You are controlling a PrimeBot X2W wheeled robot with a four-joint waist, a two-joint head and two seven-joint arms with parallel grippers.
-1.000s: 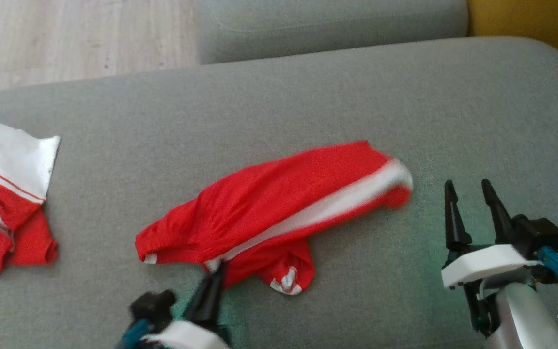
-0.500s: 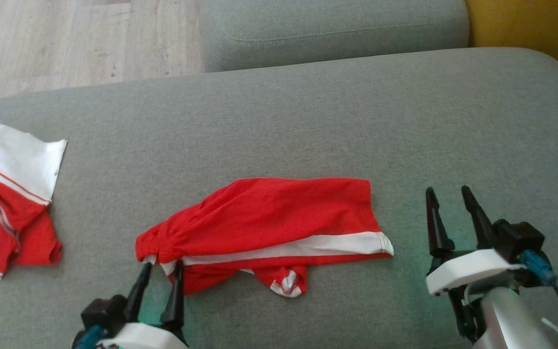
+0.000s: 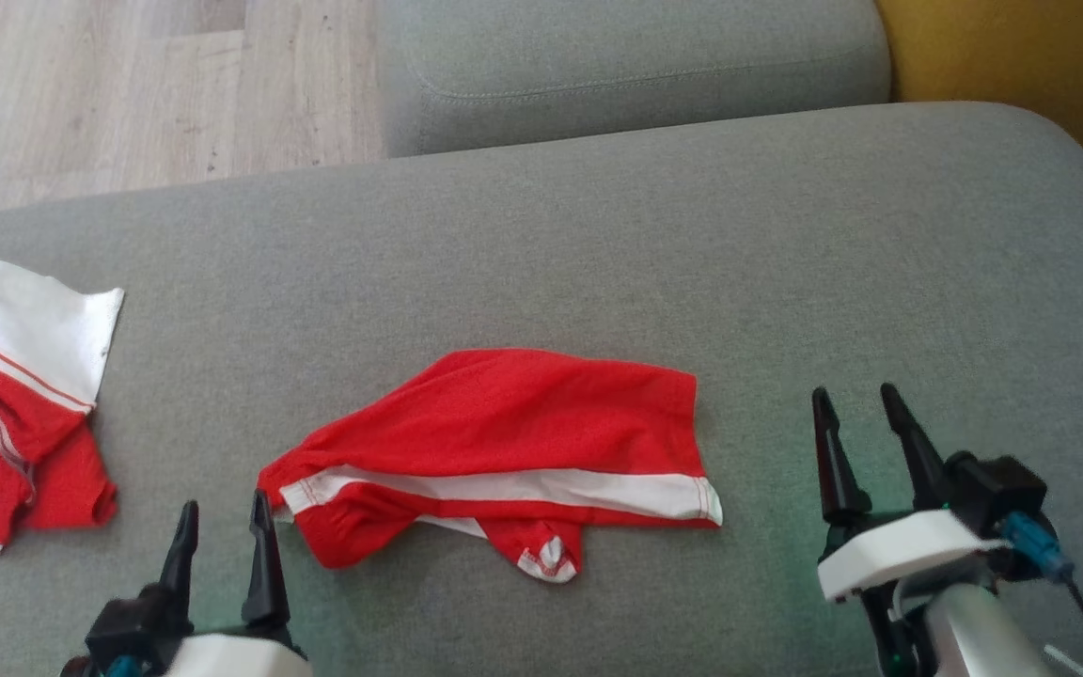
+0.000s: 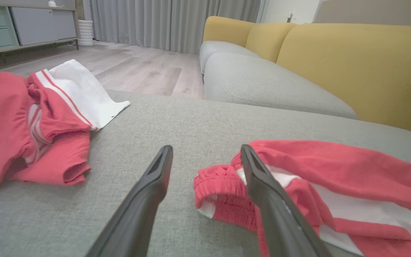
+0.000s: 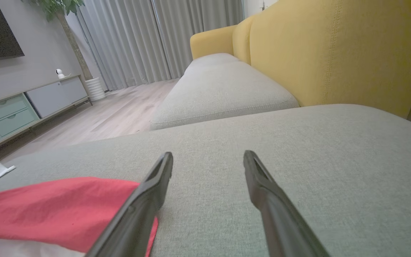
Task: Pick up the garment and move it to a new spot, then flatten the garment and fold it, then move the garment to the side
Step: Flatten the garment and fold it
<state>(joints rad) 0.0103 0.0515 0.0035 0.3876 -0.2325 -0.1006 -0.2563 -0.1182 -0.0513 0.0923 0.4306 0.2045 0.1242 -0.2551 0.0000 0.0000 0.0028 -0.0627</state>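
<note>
Presently my left gripper is spread wide and empty, just beside the left end of the shorts, which lie crumpled mid-way across the cushion; my right gripper, equally wide and empty, hangs right of them.

Black tapered fingers, white housing, blue connector

I am looking at red shorts carrying a white stripe, a grey sofa cushion, and a yellow backrest.
</note>
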